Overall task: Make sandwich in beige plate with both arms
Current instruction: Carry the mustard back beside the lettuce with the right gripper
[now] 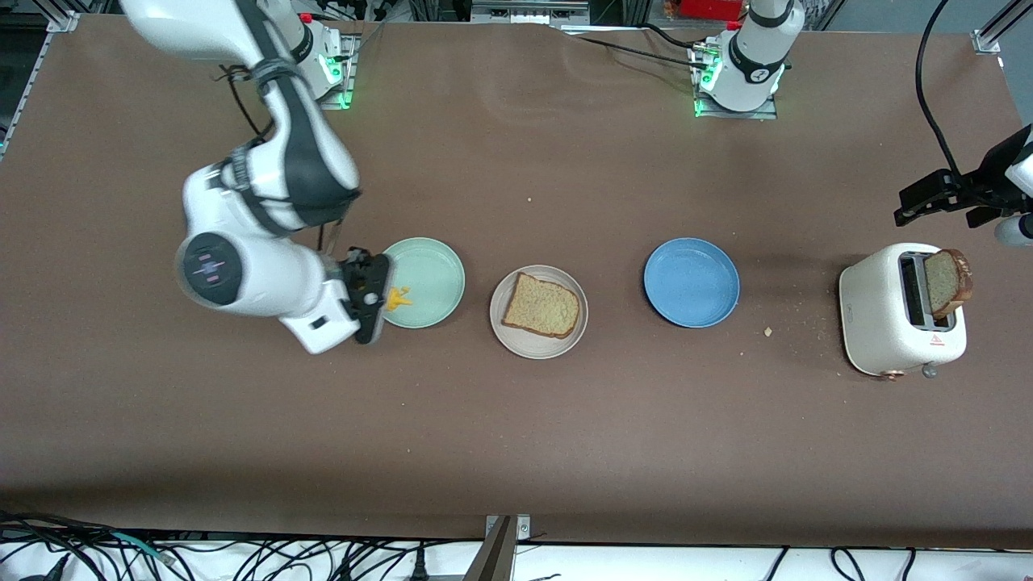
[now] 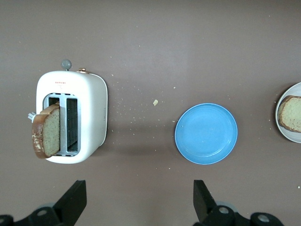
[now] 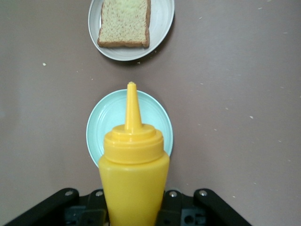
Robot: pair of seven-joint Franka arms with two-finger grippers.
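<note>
One slice of bread [image 1: 541, 304] lies flat in the beige plate [image 1: 500, 323], which sits on the table [image 1: 516, 436] between the mint-green plate [image 1: 440, 266] and the blue plate [image 1: 692, 282]. That is all of the bread laid down so far, so the task looks to be in its early part.

A second slice [image 1: 948, 282] stands tilted in one slot of the white toaster [image 1: 876, 311], at the left arm's end of the table, roughly three o'clock from the blue plate in the front view. No lettuce leaf shows in any view; the green and blue plates are bare.

The right hand [image 1: 379, 297] is closed around a yellow squeeze bottle [image 3: 134, 174], held on its side over the rim of the mint-green plate at that plate's nine o'clock. In the right wrist view the nozzle points toward the beige plate, which is well apart from it. Judging by this, the step in hand is carrying the sauce bottle away from the bread, to put it back down.

The left hand [image 2: 136, 200] hangs with its fingers spread wide and holds nothing. It is up in the air above the table at the left arm's end, at about one o'clock from the toaster in the front view, and appears to wait.

Left to do, as I judge it: the bottle put down, any filling, then the toaster slice lifted out and set on top in the beige plate.
</note>
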